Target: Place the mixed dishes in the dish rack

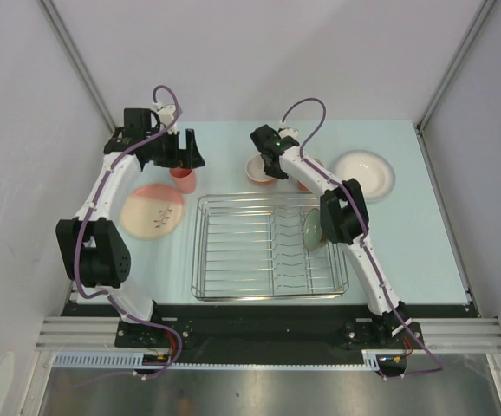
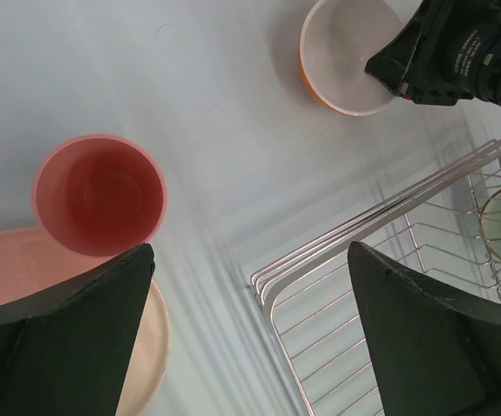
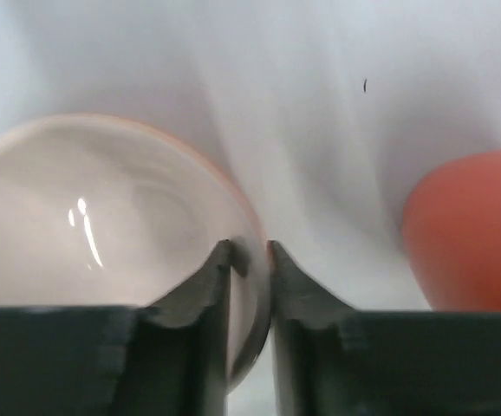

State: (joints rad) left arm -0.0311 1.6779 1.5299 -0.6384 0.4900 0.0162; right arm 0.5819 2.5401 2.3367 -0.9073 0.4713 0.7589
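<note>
My right gripper (image 3: 250,256) is shut on the rim of the orange white-lined bowl (image 3: 103,208), one finger inside and one outside; the bowl stands on the table behind the dish rack (image 1: 268,247). In the top view that gripper (image 1: 266,166) is over the bowl (image 1: 256,170). The orange mug (image 3: 471,225) stands just right of it. My left gripper (image 2: 250,338) is open and empty, above the table between the pink tumbler (image 2: 99,195) and the rack's corner (image 2: 272,282). The leaf-patterned plate (image 1: 152,211) lies left of the rack. The sage-green bowl (image 1: 313,231) stands on edge in the rack. The white plate (image 1: 364,173) lies at the far right.
The table's back edge meets the wall just behind the dishes. Slanted side panels close in left and right. The right arm's elbow (image 1: 344,212) hangs over the rack's right end. In the left wrist view the right gripper (image 2: 450,52) shows at the orange bowl (image 2: 341,61).
</note>
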